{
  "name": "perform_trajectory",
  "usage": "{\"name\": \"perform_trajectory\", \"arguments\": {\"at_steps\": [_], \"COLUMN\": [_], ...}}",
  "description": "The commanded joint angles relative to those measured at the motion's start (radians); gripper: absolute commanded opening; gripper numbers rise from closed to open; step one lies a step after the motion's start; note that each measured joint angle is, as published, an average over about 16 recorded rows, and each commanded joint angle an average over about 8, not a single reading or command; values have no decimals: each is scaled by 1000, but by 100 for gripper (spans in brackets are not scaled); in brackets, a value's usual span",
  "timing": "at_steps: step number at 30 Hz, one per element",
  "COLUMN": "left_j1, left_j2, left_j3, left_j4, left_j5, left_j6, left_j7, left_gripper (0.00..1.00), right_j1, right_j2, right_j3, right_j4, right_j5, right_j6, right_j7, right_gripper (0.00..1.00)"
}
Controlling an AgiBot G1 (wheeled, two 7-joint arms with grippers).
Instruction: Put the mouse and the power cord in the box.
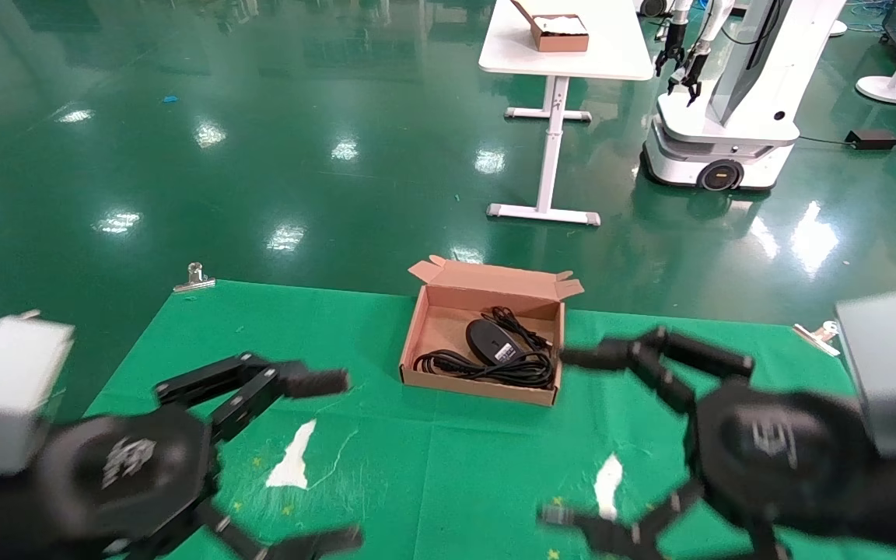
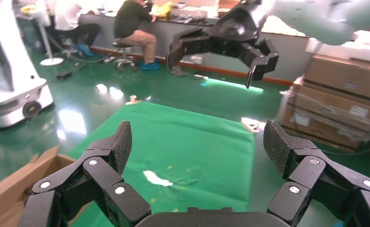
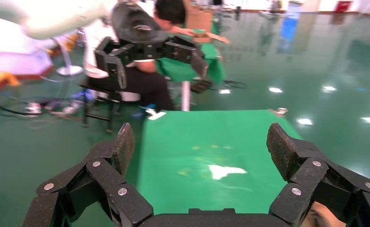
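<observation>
While I scan from my remote seat, the green cloth-covered worktop (image 1: 386, 467) fills most of the head view, clipped at its far corners and scuffed with white patches, with green shop floor beyond its far edge. Both arms sit low and near me: my left gripper (image 1: 316, 459) on the left and my right gripper (image 1: 565, 435) on the right, each with its jaws spread wide and holding nothing, which the wrist views confirm (image 2: 197, 151) (image 3: 199, 151). Between them, toward the far edge, stands the shallow pinkish-brown cardboard box (image 1: 417, 330), lid folded back so its mouth faces up. Inside lies the thick black coiled power cord (image 1: 487, 369), looped along the near wall, and on top of it, near the middle, the small black oval mouse (image 1: 491, 341) with its white label and thin cable bunched toward the back. I judge both items are already packed, and the arms are still moving. Open cloth lies on either side of the box, so either arm has room to withdraw.
</observation>
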State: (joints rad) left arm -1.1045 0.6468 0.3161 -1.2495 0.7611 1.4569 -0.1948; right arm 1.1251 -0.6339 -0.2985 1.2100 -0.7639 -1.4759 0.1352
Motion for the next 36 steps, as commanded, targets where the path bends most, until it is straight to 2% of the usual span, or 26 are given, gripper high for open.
{"name": "perform_trajectory", "arguments": {"at_steps": [1,8,36], "left_j1": [22,40,32], "left_j2": [-26,-49,-37], "left_j3": [-26,-50,-38], "left_j4": [-25,-48,-36], "left_j5": [-22,-43,-32], "left_j6": [28,54,40], "left_j7": [5,8,7], "left_gripper": [100,100,100], "right_j1": [-27,-73,-50], "right_j2": [12,33,23], "right_j3": [10,28,19], "right_j4": [40,108,72], "right_j5": [18,49,33], "right_j6": [-11,-30,-20], "right_j7": [29,66,50], "right_gripper": [100,100,100]}}
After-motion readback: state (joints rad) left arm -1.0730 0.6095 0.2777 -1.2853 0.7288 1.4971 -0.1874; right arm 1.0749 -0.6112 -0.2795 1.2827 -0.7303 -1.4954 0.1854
